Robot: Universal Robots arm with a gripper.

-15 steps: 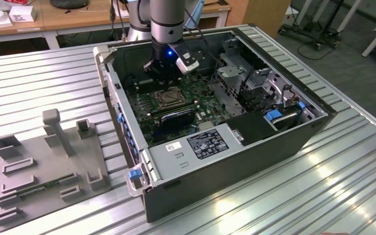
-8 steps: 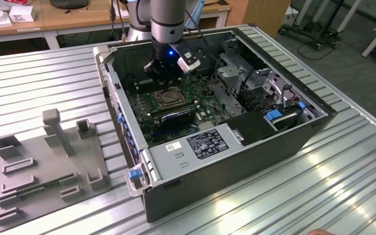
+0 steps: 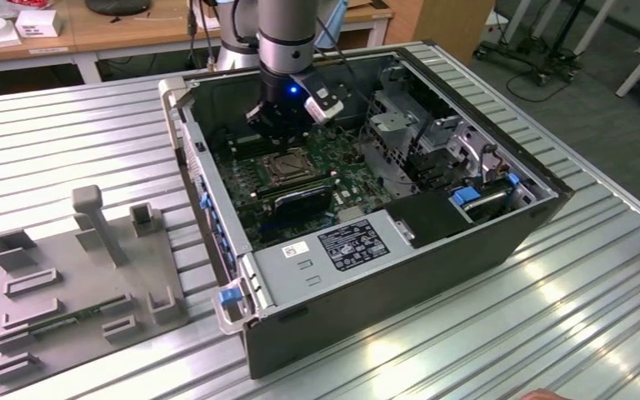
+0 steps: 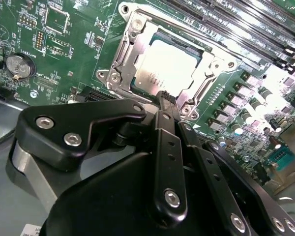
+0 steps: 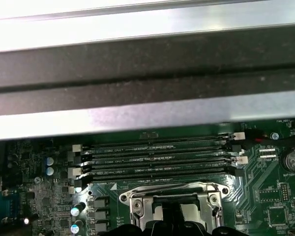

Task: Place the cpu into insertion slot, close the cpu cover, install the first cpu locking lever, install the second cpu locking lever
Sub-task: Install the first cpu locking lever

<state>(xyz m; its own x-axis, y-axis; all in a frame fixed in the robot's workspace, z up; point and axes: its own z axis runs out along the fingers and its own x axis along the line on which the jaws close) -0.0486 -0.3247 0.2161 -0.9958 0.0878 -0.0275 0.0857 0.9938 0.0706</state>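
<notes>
Pincer down low inside the computer case, tips at the edge of the insertion slot; squeezed shut on nothing. Cpu flat in the slot, cpu cover lying over it. Looks like lever time. Needs a slow, careful push sideways.

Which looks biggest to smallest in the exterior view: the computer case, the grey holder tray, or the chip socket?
1. Computer case, largest.
2. Grey holder tray, clearly smaller, though it lies nearer the camera's side.
3. Insertion slot, smallest by far, just below the end effector.
</notes>
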